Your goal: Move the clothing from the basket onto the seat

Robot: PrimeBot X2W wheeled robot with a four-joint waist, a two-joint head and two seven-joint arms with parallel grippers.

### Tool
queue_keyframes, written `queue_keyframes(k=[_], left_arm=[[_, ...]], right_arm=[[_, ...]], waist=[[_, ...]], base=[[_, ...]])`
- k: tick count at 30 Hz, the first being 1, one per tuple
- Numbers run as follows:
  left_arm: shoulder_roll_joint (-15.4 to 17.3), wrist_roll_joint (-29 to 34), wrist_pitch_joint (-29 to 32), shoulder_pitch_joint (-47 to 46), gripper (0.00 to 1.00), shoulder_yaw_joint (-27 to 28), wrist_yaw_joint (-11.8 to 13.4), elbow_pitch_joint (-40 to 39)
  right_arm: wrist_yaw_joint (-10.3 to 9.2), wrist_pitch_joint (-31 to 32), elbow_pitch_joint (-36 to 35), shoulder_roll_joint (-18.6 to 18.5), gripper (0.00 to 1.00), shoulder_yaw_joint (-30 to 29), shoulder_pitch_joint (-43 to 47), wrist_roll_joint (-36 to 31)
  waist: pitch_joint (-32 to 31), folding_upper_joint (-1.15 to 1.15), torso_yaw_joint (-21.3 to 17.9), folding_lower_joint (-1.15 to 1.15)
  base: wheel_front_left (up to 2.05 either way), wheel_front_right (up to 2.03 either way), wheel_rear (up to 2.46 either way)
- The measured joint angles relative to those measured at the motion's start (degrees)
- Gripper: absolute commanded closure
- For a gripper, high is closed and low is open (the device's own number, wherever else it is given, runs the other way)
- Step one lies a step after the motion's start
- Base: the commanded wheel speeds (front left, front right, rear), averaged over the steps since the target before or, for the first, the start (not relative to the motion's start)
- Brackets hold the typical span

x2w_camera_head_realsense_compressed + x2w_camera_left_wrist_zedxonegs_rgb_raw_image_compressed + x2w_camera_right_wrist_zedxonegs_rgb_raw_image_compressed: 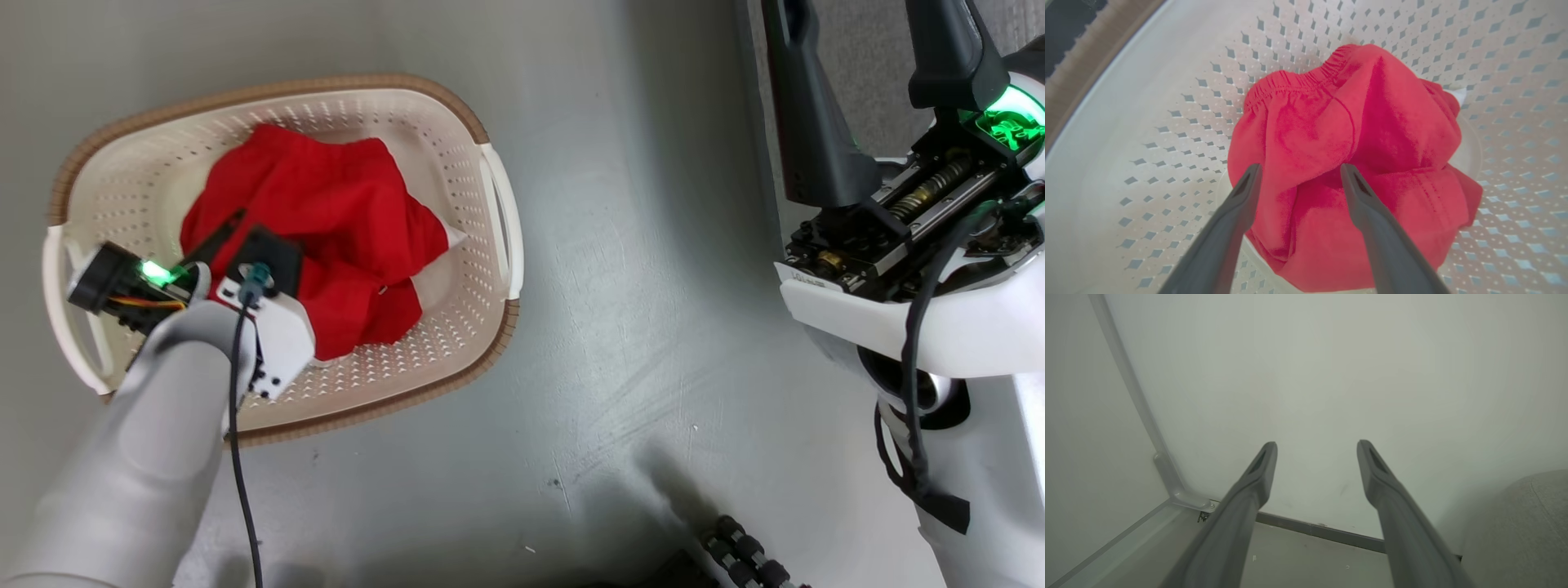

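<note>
The cream basket [490, 269] with a brown rim stands on the floor at the left of the head view. A crumpled red piece of clothing [326, 237] lies inside it, with a bit of white trim at its right side. My left gripper [1300, 171] reaches down into the basket and is open. Its two fingers hang just over the red clothing [1355, 134], near an elastic waistband, with nothing held. My right gripper [1316, 447] is open and empty, raised at the right and facing a pale wall. The grey seat [1523, 535] shows at the lower right of the right wrist view.
Grey floor [637, 343] stretches between the basket and my right arm. A dark baseboard [1323, 531] and a metal frame post [1167, 477] run along the wall. A black ribbed part of my base [743, 555] sits at the bottom edge.
</note>
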Motion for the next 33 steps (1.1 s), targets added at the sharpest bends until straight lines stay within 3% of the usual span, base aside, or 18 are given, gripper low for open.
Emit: queue_keyframes(k=[15,16,17,25,33], left_arm=[[0.83,0.07,2.78,-5.27,0.0,1.75,2.55,4.65],[0.96,0.07,2.77,-5.51,0.59,1.75,2.55,4.7],[1.0,0.07,2.76,-5.76,1.0,1.74,2.54,4.76],[0.13,-0.69,0.08,-6.87,1.0,2.82,3.09,4.44],[-1.75,-6.02,-5.79,-5.45,1.0,7.12,4.28,2.23]], right_arm=[[0.0,0.0,-0.02,0.92,0.0,1.02,-4.01,1.1],[0.0,0.0,-0.01,0.97,0.0,1.02,-4.44,1.11],[0.0,0.0,-0.01,1.01,0.0,1.01,-4.67,1.19],[0.0,0.0,0.94,1.2,0.0,0.46,-5.82,1.48],[0.0,-0.01,1.87,1.26,0.0,-0.56,-5.82,1.0]], waist=[[4.64,0.0,-2.43,0.0],[4.89,0.0,-2.6,0.0],[5.13,0.0,-2.77,0.0],[5.87,0.0,-3.85,0.0],[4.65,0.0,-3.17,0.0]], base=[[0.0,0.0,0.0],[0.0,0.0,0.0],[0.0,0.0,0.0],[0.0,0.0,0.0],[0.0,0.0,0.0]])
